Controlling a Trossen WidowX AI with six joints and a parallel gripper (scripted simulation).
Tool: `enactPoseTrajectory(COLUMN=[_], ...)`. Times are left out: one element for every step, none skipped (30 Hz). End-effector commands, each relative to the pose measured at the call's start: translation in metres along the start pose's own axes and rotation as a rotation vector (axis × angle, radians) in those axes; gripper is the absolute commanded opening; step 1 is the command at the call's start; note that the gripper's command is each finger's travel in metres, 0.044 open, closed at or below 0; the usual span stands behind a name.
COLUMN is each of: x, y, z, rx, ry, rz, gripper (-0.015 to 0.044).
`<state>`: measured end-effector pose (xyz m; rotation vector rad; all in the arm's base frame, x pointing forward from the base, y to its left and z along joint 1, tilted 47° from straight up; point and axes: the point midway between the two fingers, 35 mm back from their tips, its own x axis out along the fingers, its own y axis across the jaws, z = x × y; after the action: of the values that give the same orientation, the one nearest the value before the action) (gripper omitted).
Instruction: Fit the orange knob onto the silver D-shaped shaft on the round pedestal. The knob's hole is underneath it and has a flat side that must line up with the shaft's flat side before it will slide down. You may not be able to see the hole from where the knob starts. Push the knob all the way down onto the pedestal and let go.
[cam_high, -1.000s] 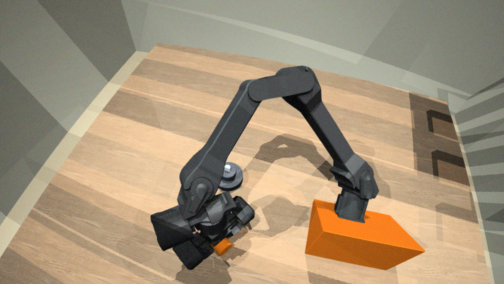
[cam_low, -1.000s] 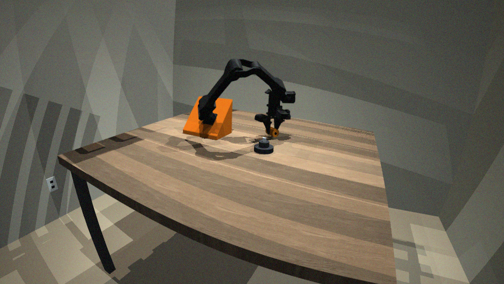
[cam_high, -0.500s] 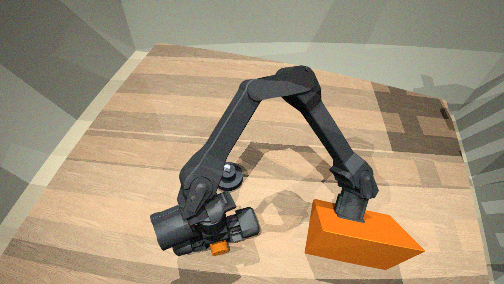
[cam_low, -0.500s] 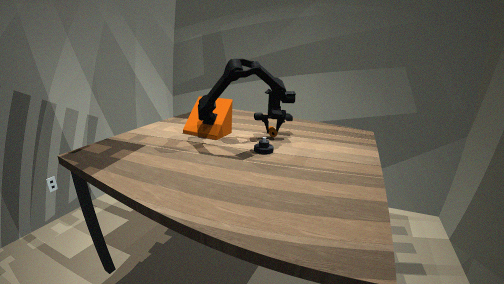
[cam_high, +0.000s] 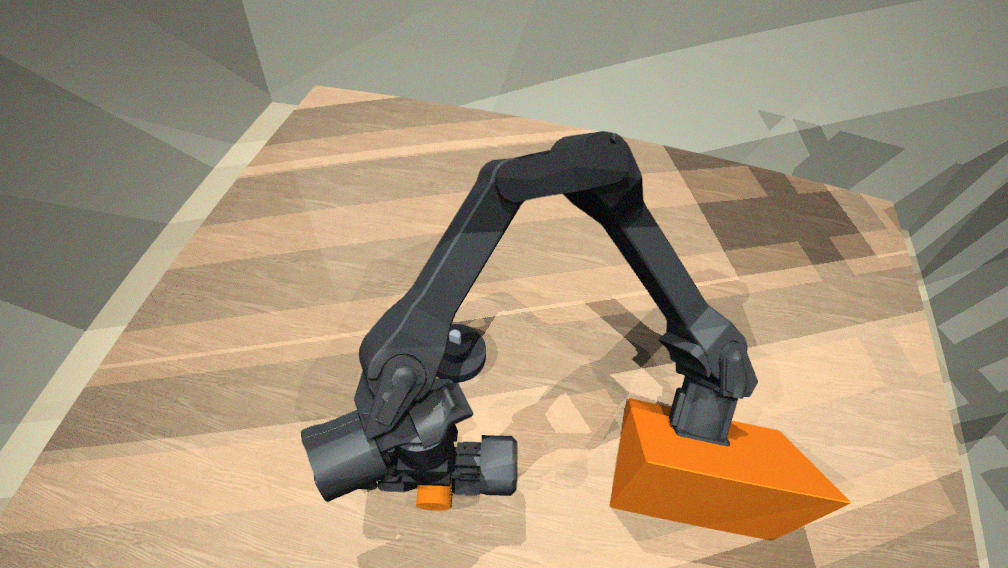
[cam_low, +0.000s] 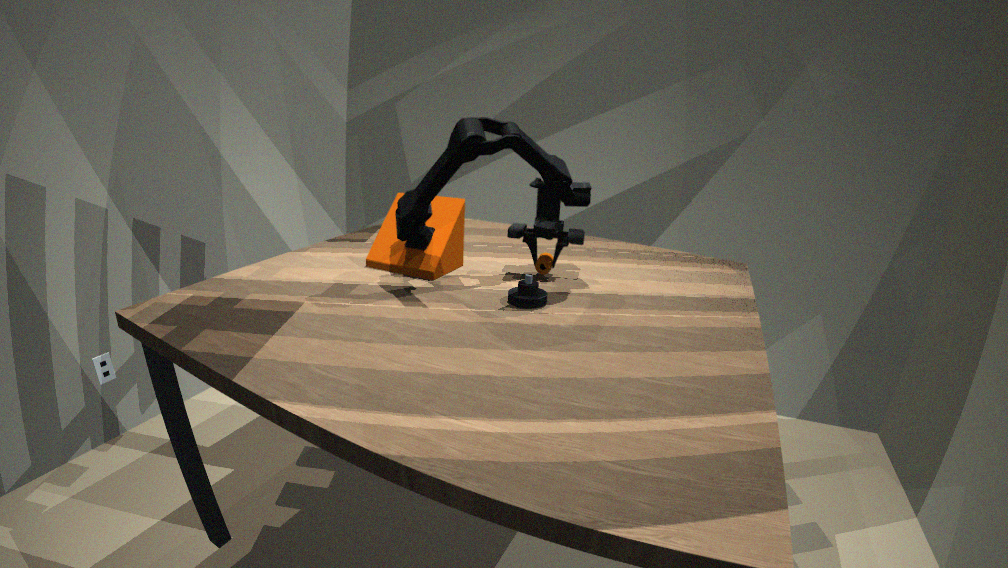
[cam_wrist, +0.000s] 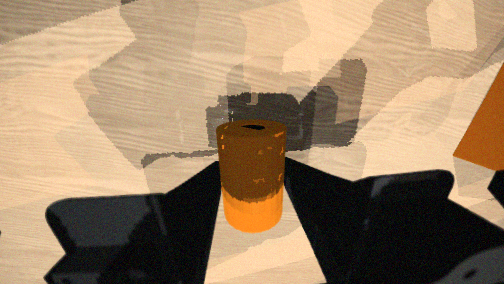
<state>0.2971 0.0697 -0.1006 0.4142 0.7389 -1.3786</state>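
Observation:
The orange knob (cam_high: 433, 497) (cam_low: 543, 264) (cam_wrist: 252, 175) is held off the table on its side. Its dark hole (cam_wrist: 253, 127) shows in the end at the top of the wrist view and faces the exterior view; its flat side is not clear. My gripper (cam_low: 545, 263) (cam_wrist: 250, 165) is shut on the knob, one finger on each side. The dark round pedestal (cam_high: 464, 366) (cam_low: 526, 297) stands upright, nearer the exterior camera than the knob. Its silver shaft (cam_high: 454, 335) (cam_low: 529, 279) points up and is bare. The pedestal is out of the wrist view, and my arm partly covers it in the top view.
The arm's base stands on a big orange wedge-shaped block (cam_high: 712, 493) (cam_low: 449, 239), which also shows at the right edge of the wrist view (cam_wrist: 482, 130). Shadows of the arm fall across the wooden table (cam_high: 232, 338) (cam_low: 529, 395).

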Motion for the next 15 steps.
enactPoseTrajectory(x=[-0.0011,-0.0011,-0.0011,-0.0011,-0.0011,-0.0011,-0.0011,-0.0011,-0.0011,-0.0011,-0.0011,-0.0011,-0.0011,-0.0011,-0.0011], y=[-0.0001,-0.0001,-0.0001,-0.0001,-0.0001,-0.0001,-0.0001,-0.0001,-0.0001,-0.0001,-0.0001,-0.0001,-0.0001,-0.0001,-0.0001], z=[-0.0009,-0.0009,-0.0009,-0.0009,-0.0009,-0.0009,-0.0009,-0.0009,-0.0009,-0.0009,-0.0009,-0.0009,-0.0009,-0.0009,-0.0009], rx=[0.135,0.17,0.205,0.234,0.251,0.257,0.257,0.257,0.257,0.257,0.263,0.28,0.309,0.344,0.379], ry=[0.003,0.003,0.003,0.003,0.003,0.003,0.003,0.003,0.003,0.003,0.003,0.003,0.003,0.003,0.003], rz=[0.001,0.0,0.0,0.0,0.0,0.0,0.0,0.0,0.0,0.0,0.0,0.0,0.0,0.0,0.0], gripper=[0.0181,0.0181,0.0181,0.0181,0.0181,0.0181,0.0181,0.0181,0.0181,0.0181,0.0181,0.0181,0.0181,0.0181,0.0181])
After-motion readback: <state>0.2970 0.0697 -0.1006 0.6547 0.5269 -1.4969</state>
